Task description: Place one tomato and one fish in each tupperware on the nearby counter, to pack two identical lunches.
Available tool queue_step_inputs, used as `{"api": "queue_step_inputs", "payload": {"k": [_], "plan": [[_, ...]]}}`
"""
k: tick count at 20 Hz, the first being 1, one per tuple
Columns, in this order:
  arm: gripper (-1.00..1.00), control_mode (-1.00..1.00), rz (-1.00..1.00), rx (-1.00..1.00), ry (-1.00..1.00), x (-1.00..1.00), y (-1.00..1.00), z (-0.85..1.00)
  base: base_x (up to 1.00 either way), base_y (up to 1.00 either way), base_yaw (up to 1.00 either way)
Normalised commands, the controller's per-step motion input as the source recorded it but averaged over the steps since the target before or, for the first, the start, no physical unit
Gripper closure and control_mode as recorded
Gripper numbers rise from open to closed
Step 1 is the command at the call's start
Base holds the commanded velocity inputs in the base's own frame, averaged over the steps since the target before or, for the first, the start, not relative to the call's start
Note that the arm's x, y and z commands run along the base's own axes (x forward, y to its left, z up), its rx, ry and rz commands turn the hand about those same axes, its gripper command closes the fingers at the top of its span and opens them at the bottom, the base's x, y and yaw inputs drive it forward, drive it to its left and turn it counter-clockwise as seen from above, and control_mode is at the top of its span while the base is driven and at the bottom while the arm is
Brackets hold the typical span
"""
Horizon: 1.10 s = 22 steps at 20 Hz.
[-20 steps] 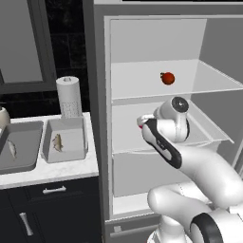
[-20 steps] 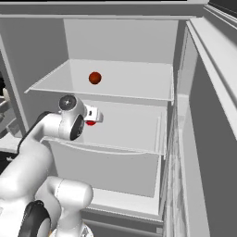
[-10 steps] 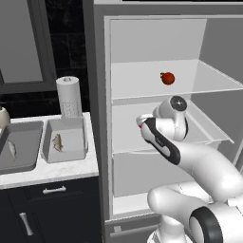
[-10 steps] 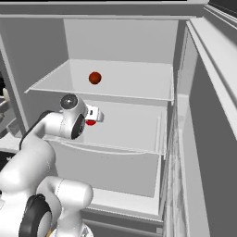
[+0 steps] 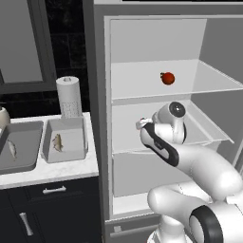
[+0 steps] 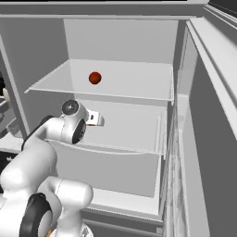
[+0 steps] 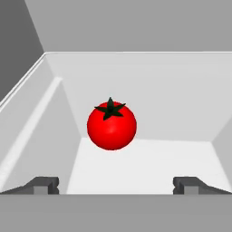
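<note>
1. One open fridge takes up most of the scene, its white interior divided by clear shelves; beside it, at the arm's left, runs the marble-look counter over dark navy cabinets, with black tiled wall behind.
2. Two grey tupperware trays sit on that counter: the lighter tupperware holds a fish, and the darker tupperware holds another fish. No tomato is seen in either, so both halves of the tomato step are judged undone.
3. A paper towel roll stands behind the lighter tray.
4. The gripper is held at the middle shelf, its fingers spread wide with nothing between them.
5. The tomato lies on the middle shelf, just beyond the fingertips and centred ahead of them in the hand view.
6. For a sound grasp, the hand should be lowered and advanced until the tomato sits squarely between the pads, then closed gently at its widest part, since a round fruit is likely to roll if nudged off-centre.
</note>
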Motion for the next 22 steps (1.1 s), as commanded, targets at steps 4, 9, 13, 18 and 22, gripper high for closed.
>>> {"api": "queue_step_inputs", "payload": {"k": [4,9,13,18,22], "plan": [[-1.0,-1.0,0.0,0.0,0.0,0.12,0.0,0.0,0.0,0.0,0.0],[-1.0,-1.0,0.0,0.0,-0.01,0.23,0.0,-0.06,0.0,0.0,0.0],[-1.0,-1.0,0.0,0.0,-0.08,0.1,0.02,-0.28,0.0,0.0,0.0],[-1.0,-1.0,0.0,0.0,-0.1,0.11,0.0,-0.13,0.0,0.0,0.0],[-1.0,-1.0,0.0,0.0,-0.04,0.15,0.01,-0.11,0.0,0.0,0.0]]}}
